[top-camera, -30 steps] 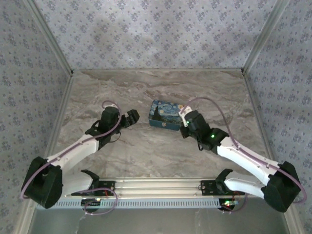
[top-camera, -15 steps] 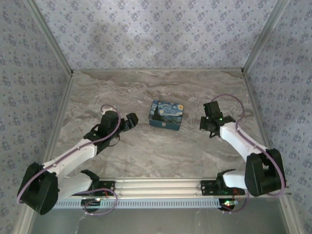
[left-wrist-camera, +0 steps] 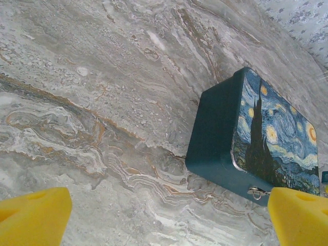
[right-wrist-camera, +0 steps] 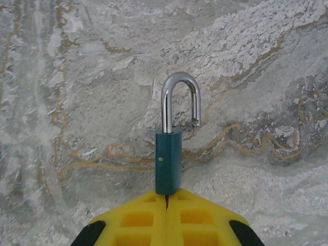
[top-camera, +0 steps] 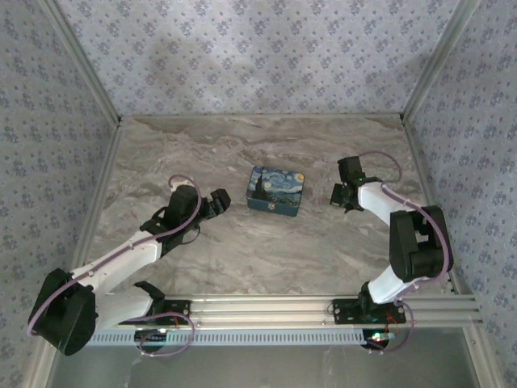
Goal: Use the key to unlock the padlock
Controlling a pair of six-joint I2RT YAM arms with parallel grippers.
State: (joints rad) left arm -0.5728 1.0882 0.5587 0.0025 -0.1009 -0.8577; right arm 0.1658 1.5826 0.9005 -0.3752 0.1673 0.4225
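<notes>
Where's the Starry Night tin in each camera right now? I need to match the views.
Top external: the tin sits mid-picture, just right of the left gripper.
Left wrist: the tin is at the right edge, painted lid showing, its latch loop by a yellow finger.
Right wrist: here the right gripper is shut on the key in the padlock, shackle open.
Shared landmark: the veined marble table under everything.

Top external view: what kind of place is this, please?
Most likely a small robot test booth, not a home. A marble-patterned tabletop is closed in by wallpapered panels on metal framing, and the left arm and right arm stand on an aluminium rail at its near edge.
</notes>
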